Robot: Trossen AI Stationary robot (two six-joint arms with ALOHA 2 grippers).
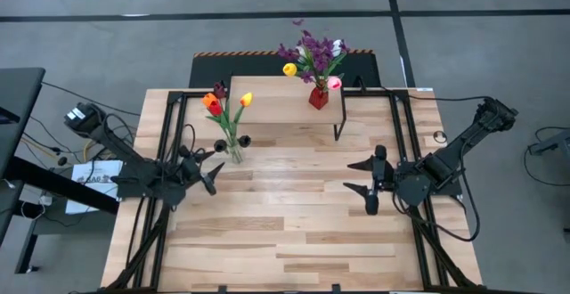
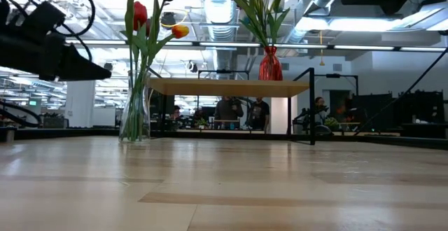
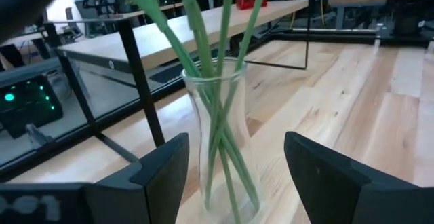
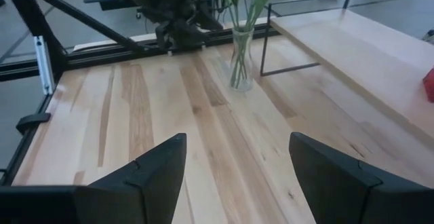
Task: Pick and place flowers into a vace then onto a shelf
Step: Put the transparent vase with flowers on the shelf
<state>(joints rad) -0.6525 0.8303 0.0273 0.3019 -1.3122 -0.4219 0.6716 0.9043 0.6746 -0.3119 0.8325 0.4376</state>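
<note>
Green-stemmed flowers (image 1: 224,116) upright in clear vase (image 1: 234,151), heads up

Flowers (image 1: 223,107) stand upright in a clear vase (image 1: 234,151) beside my shelf (image 1: 276,107); others fill a red vase (image 1: 318,96) on it.

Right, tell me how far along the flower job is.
Done: the red vase with its purple, yellow and pink bouquet stands on the shelf. In hand: the clear vase holding the red, orange and yellow flowers is on the table in front of the shelf; the left gripper is open just short of it, not yet gripping. Left: lift that vase onto the shelf. The right gripper waits, open and empty.
</note>
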